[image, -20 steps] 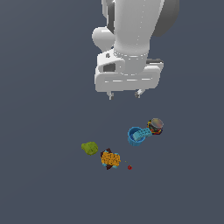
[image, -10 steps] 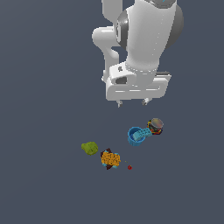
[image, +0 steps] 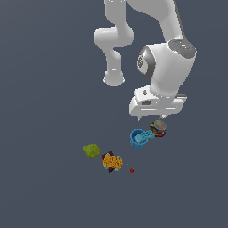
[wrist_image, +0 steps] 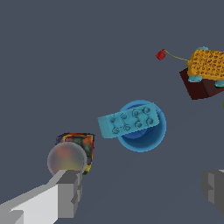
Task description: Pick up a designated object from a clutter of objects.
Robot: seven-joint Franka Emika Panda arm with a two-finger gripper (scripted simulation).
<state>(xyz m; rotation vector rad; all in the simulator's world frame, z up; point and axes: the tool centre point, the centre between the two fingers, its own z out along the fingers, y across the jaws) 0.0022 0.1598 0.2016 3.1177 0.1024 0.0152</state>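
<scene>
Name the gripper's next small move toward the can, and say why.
Probably shift sideways to centre on the can, then descend. In the wrist view the can sits by one finger, not midway in the open gripper, and the blue cup lies nearer the middle. The gripper holds nothing.

Can (wrist_image: 73,154): grey, glossy round top w/ faint red-yellow tint showing; side label showing dark w/ red, yellow, green & blue patches. Cup (wrist_image: 146,133): showing blue, deeper blue inside; a light-blue studded slab is lying across it. Block (wrist_image: 208,64): showing orange, dotted all over, w/ light-blue bits at the edges, dark maroon underneath. Dot (wrist_image: 161,54): showing red, w/ a thin yellowish line running to the block. Lump (image: 91,151): showing olive-green. Arm (image: 167,71): showing white w/ grey joint caps. Claw (wrist_image: 140,192): fingers showing grey, body white. Floor (image: 44,89): showing plain dark slate-grey.
</scene>
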